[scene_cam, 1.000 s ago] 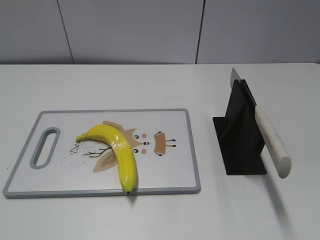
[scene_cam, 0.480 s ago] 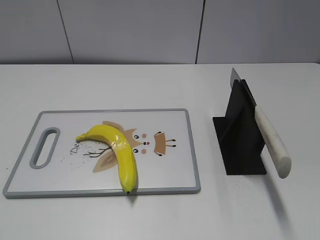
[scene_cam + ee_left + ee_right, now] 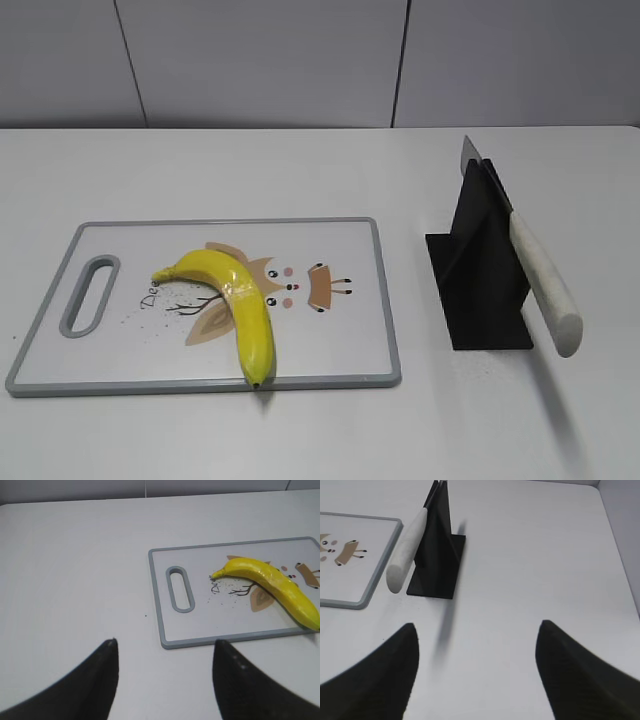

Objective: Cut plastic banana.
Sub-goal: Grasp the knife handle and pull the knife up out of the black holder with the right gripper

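The glossy yellow plastic banana (image 3: 240, 300) lies on a white cutting board (image 3: 330, 340) with a grey rim, dark tip toward the front edge; it also shows in the left wrist view (image 3: 272, 582). A knife with a white handle (image 3: 545, 285) leans in a black stand (image 3: 480, 270) to the right of the board, handle toward the front; it also shows in the right wrist view (image 3: 407, 550). My left gripper (image 3: 165, 642) is open and empty above bare table, short of the board's handle end. My right gripper (image 3: 477, 627) is open and empty, short of the stand. Neither gripper shows in the exterior view.
The cutting board has a handle slot (image 3: 90, 293) at its left end and a deer drawing (image 3: 290, 285) in the middle. The white table's right edge (image 3: 617, 555) runs along the right wrist view. A grey wall stands behind the table.
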`<state>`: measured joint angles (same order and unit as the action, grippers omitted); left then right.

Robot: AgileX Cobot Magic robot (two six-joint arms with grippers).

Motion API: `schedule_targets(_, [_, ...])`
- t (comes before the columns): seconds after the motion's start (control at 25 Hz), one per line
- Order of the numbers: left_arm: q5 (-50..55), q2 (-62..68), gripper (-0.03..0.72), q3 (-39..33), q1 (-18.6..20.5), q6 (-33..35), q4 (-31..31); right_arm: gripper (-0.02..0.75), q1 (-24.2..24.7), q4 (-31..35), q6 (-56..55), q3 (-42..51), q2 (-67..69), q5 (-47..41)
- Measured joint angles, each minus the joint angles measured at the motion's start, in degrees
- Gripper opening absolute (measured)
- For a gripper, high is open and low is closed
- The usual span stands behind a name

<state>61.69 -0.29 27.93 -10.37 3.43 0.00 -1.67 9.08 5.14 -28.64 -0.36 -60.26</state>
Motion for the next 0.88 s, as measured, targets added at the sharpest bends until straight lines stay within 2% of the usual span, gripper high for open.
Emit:
schedule_targets(0.16, [0.00, 0.00, 0.577, 0.00, 0.00, 0.00, 0.00, 0.543, 0.06, -0.23, -0.35, -3.05, 5.84, -0.15])
schedule_targets(0.28, [0.00, 0.00, 0.577, 0.00, 0.00, 0.00, 0.00, 0.516, 0.06, -0.23, -0.49, -8.24, 15.07, -1.77])
schedule_targets(0.48, [0.00, 0.00, 0.577, 0.00, 0.00, 0.00, 0.00, 0.507, 0.06, -0.20, -3.54, -19.00, 32.19, -8.03])
schedule_targets(0.68, [0.00, 0.00, 0.577, 0.00, 0.00, 0.00, 0.00, 0.507, 0.06, -0.16, -4.35, -26.86, 46.26, -9.00])
schedule_targets(0.88, [0.00, 0.00, 0.575, 0.00, 0.00, 0.00, 0.00, 0.507, -4.42, 0.36, -6.89, -30.97, 55.61, -9.02])
